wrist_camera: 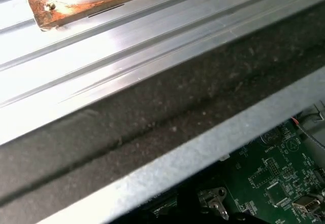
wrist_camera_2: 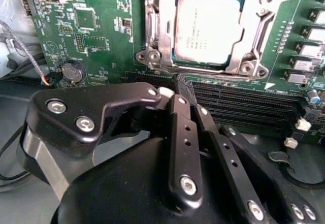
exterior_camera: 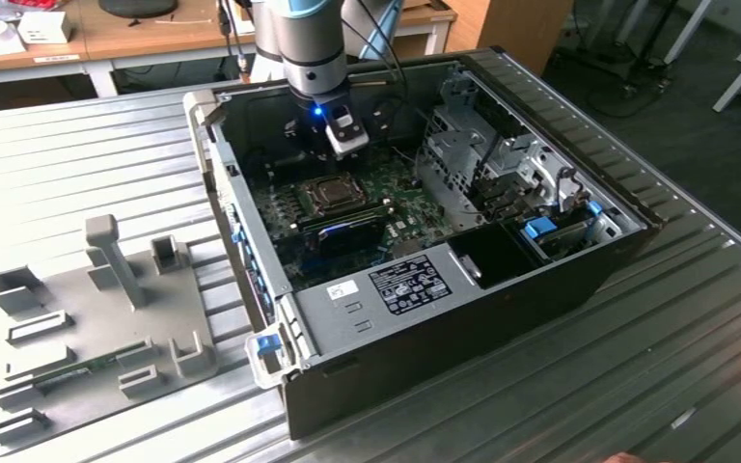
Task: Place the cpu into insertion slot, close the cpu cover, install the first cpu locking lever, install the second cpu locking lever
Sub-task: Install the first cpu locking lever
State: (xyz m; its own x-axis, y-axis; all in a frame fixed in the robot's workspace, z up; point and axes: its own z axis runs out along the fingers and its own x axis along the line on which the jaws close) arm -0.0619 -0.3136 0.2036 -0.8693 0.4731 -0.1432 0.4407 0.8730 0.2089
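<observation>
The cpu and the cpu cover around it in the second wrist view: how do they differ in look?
The cpu is a solid, dull grey square with a flat top; the cpu cover is a shiny silver frame with a cut-out window. The cpu sits inside that window, while the cpu cover rings it. Both are square and lie flat at the socket on the green circuit board.

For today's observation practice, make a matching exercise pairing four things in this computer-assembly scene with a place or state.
Things:
1. cpu
2. cpu cover
3. gripper
4. grey fixture plate

Places or states:
A. outside the case, at the exterior view's left
B. seated in the insertion slot
C. shut, empty, above the memory slots
D. framing the chip

Pairs: 1-B, 2-D, 3-C, 4-A
</observation>
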